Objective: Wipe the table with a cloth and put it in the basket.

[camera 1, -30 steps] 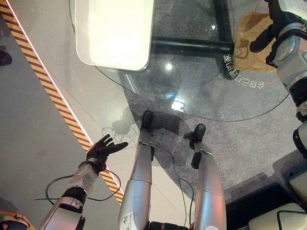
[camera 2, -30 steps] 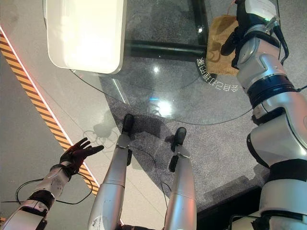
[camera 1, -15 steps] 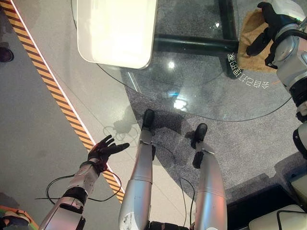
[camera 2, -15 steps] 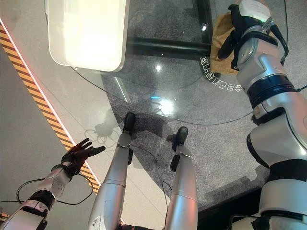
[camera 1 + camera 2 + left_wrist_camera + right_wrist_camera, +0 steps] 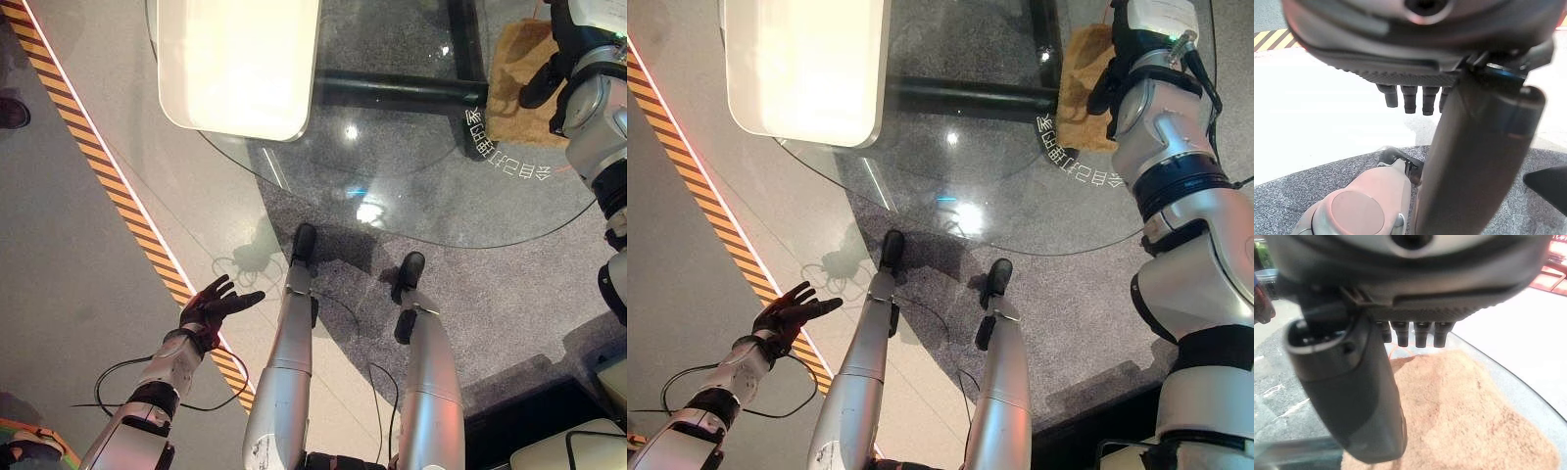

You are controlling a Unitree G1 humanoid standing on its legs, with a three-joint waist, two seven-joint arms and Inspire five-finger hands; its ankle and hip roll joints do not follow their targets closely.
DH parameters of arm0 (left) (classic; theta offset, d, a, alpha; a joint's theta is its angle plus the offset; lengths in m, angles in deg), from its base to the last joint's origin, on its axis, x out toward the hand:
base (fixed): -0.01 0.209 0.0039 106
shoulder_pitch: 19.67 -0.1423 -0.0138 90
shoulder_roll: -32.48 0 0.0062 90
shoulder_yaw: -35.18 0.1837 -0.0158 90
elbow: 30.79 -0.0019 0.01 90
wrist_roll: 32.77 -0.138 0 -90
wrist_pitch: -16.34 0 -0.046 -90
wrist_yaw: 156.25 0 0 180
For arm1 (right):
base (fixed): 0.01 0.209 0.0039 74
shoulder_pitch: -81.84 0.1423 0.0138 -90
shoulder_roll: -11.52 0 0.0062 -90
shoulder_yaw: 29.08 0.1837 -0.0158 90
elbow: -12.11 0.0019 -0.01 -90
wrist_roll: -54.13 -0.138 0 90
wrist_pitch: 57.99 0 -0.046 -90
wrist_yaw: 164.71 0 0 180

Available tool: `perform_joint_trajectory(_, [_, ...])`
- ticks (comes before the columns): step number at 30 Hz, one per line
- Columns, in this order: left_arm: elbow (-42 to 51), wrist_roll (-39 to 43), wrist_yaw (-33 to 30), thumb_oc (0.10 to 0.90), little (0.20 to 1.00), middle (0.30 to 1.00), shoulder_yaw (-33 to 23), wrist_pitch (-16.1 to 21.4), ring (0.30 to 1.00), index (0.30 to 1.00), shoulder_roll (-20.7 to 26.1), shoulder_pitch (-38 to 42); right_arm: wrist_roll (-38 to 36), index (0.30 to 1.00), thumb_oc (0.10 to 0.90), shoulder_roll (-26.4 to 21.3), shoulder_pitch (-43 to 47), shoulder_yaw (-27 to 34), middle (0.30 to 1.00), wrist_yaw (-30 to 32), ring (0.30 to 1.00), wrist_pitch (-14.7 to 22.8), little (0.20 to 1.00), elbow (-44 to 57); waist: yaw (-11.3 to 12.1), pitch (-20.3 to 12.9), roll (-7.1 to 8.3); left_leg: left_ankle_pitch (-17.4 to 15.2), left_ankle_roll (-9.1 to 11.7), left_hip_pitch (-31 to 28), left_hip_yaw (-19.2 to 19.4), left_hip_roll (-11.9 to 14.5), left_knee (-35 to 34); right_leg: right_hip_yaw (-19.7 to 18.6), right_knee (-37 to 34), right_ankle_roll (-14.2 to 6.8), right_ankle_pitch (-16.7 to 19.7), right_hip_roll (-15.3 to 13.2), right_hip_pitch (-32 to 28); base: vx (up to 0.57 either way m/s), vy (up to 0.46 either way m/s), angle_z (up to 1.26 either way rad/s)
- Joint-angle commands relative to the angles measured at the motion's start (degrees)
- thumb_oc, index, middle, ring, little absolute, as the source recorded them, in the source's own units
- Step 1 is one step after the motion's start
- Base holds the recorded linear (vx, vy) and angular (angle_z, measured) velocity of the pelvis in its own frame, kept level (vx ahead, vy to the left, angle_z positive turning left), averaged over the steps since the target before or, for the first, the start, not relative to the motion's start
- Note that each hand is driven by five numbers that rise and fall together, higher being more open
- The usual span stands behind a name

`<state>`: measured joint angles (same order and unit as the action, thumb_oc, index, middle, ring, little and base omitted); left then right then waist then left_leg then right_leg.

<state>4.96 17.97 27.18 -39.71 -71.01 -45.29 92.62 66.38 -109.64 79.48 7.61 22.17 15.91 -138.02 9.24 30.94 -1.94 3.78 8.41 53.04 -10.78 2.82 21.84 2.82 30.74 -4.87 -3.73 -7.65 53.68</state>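
Note:
A brown cloth (image 5: 514,78) lies on the round glass table (image 5: 392,176) near its far right rim. My right hand (image 5: 560,39) rests over the cloth's right side with its fingers straight and its thumb (image 5: 537,90) out, open. The right wrist view shows the cloth (image 5: 1459,406) spread flat just past the thumb (image 5: 1352,396) and the row of fingertips (image 5: 1420,335). My left hand (image 5: 211,305) hangs low at the left above the floor, away from the table, with its fingers spread and nothing in it.
A white rounded slab (image 5: 240,64) takes up the table's far left part. A dark bar (image 5: 392,90) runs under the glass. Yellow-and-black striped tape (image 5: 108,176) crosses the floor on the left, and a person's shoe (image 5: 12,113) shows at the left edge.
My right hand has shifted a little over the cloth, towards its far right side. The cloth stays near the rim. The left hand has not moved.

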Motion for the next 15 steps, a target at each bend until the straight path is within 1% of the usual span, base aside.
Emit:
perform_joint_trajectory(1, [-0.73, -0.42, -0.03, 0.800, 0.900, 0.900, 0.12, 0.20, 0.900, 0.900, 2.82, -3.38, 3.01, 0.900, 0.800, -4.95, 7.51, -4.20, 0.900, 3.43, 0.900, -0.80, 0.900, -0.49, -0.32, -1.14, -1.30, -3.45, -7.33, 0.53, 4.09, -6.27, 1.94, 6.10, -2.13, 3.17, -1.12, 4.00, -1.54, 0.00, 0.000, 0.00])
perform_joint_trajectory(4, [-0.63, -0.16, -0.14, 0.800, 0.900, 0.900, 0.12, -0.19, 0.900, 0.900, 3.03, -2.94, 4.01, 0.900, 0.800, -5.19, 7.93, -4.50, 0.900, 2.98, 0.900, -0.81, 0.900, -0.77, -0.41, -1.14, -1.35, -3.35, -7.29, 0.73, 4.14, -6.28, 1.90, 6.09, -2.22, 3.16, -1.05, 3.95, -1.34, 0.00, 0.000, 0.00])
perform_joint_trajectory(8, [-0.76, 0.14, 0.28, 0.800, 0.900, 0.900, 0.21, -0.26, 0.900, 0.900, 3.43, -2.68, 5.15, 0.900, 0.800, -5.14, 8.00, -5.17, 0.900, 3.51, 0.900, 0.11, 0.900, -1.73, -0.36, -1.14, -1.65, -3.20, -7.22, 1.10, 4.12, -6.30, 1.89, 6.13, -2.11, 3.11, -0.93, 3.81, -0.87, 0.00, 0.000, 0.00])
perform_joint_trajectory(15, [-0.65, 0.29, 0.77, 0.800, 0.900, 0.900, 0.36, -0.38, 0.900, 0.900, 3.75, -2.66, 6.38, 0.900, 0.800, -4.29, 8.84, -6.58, 0.900, 1.65, 0.900, 1.22, 0.900, -0.86, -0.10, -1.14, -1.92, -3.15, -7.17, 1.31, 4.09, -6.45, 1.82, 6.33, -2.30, 3.17, -0.92, 3.69, -0.66, 0.00, 0.000, 0.00])
